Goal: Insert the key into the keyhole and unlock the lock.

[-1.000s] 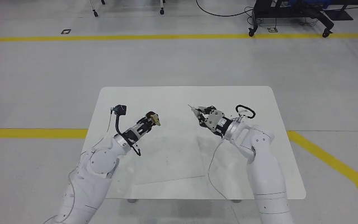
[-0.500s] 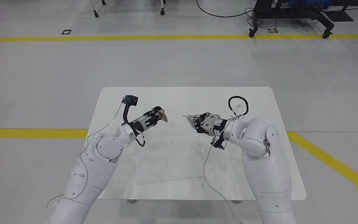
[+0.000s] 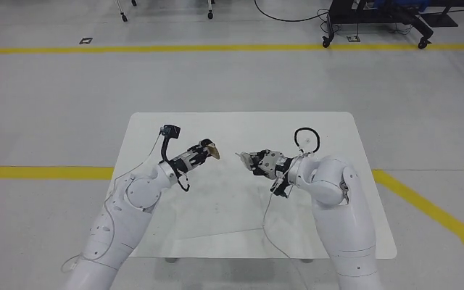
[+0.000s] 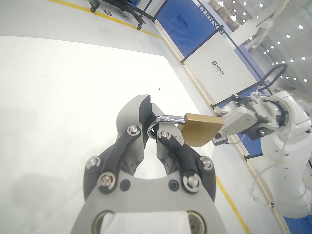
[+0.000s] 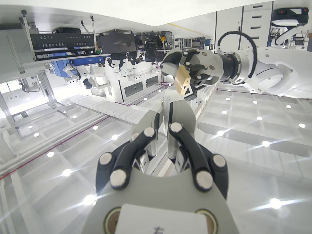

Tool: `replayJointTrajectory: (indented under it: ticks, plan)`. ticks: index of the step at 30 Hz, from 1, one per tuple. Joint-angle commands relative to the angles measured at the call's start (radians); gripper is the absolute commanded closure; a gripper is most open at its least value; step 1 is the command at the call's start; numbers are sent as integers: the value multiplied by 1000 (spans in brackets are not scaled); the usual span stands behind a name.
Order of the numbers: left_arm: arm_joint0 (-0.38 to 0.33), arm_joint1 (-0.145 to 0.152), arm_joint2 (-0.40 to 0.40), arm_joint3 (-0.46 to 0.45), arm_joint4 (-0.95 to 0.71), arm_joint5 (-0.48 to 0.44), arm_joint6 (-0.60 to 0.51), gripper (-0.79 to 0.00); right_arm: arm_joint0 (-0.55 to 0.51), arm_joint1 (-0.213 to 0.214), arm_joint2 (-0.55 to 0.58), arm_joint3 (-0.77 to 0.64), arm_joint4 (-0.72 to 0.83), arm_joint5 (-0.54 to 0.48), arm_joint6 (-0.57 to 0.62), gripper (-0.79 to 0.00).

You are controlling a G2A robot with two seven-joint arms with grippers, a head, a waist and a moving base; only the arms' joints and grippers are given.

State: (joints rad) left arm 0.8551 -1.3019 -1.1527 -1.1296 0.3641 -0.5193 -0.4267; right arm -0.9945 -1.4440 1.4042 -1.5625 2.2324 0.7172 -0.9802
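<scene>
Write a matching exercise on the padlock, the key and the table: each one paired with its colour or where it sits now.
Things:
1. padlock
2. key
3. table

Descriptions:
A. white, below both arms
B. thin metal, clamped in the right tool
C. brass, held by its shackle in the left tool

Pairs: 1-C, 2-B, 3-A.

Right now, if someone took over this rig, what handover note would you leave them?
Left gripper: shut on the shackle of the brass padlock, held above the table.
Right gripper: shut on the key, blade pointing toward the padlock.
Done: both things are lifted and facing each other, with a gap between them.
Left: line up the key, insert it, turn to unlock.
</scene>
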Motion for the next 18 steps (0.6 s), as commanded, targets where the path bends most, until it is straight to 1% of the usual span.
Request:
replayJointTrajectory:
  ticks: [1,2,3,5,10,14,18]
  plan:
    - [-5,2,-9,11,-19,-12,-16,0,63,8,-19,16,204,-109,-232,0]
    - [-10,3,-12,21,-34,-20,-26,0,84,12,-37,31,273,-175,-298,0]
    - [-17,3,-12,35,-52,-35,-40,0,117,20,-52,19,297,-218,-340,0]
    - [-36,5,-12,70,-57,-65,-72,0,151,33,-69,22,358,-265,-388,0]
    - [-80,2,12,154,-54,-144,-117,0,222,59,-97,14,445,-349,-471,0]
    - [-100,-2,30,189,-59,-189,-119,0,272,65,-132,66,487,-434,-555,0]
    - [-108,-2,34,206,-80,-216,-126,0,305,65,-163,114,542,-466,-556,0]
